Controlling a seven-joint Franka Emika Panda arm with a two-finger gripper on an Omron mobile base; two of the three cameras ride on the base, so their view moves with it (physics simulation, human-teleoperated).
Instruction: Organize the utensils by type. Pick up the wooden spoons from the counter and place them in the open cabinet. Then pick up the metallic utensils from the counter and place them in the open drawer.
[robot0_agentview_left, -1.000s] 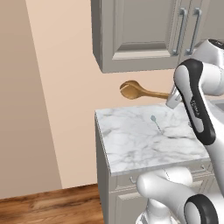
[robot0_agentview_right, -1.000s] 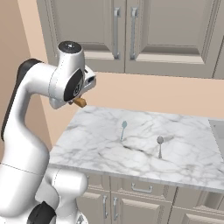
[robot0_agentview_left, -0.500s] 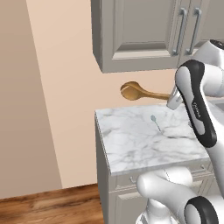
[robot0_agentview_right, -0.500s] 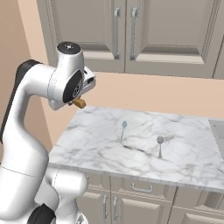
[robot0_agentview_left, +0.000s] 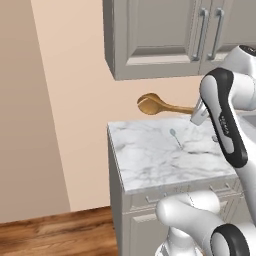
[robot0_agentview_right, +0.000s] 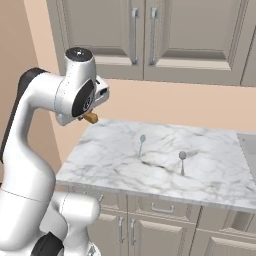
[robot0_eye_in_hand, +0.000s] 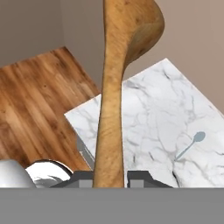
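Note:
My gripper (robot0_agentview_left: 194, 112) is shut on the handle of the large orange-brown wooden spoon (robot0_agentview_left: 151, 104), held in the air above the back left of the white marble counter (robot0_agentview_left: 150, 165). In the hand view the spoon (robot0_eye_in_hand: 114, 83) rises between my fingertips (robot0_eye_in_hand: 140, 177), bowl upward. In the right base view the handle's end (robot0_agentview_right: 91, 118) pokes out of my gripper (robot0_agentview_right: 88, 117). Two metallic utensils lie on the counter (robot0_agentview_right: 210, 180): a pale teal spoon (robot0_agentview_right: 142, 144) and a silver-grey spoon (robot0_agentview_right: 182, 161). The teal spoon (robot0_eye_in_hand: 190, 145) lies below and right of my hand. The open cabinet and open drawer are out of view.
Grey-beige wall cabinets (robot0_agentview_left: 155, 40) with shut doors and bar handles hang above the counter. A beige wall (robot0_agentview_left: 75, 110) runs behind and to the left. Wooden floor (robot0_eye_in_hand: 35, 96) lies beyond the counter's left end. Base cabinet fronts (robot0_agentview_right: 160, 220) sit under the slab.

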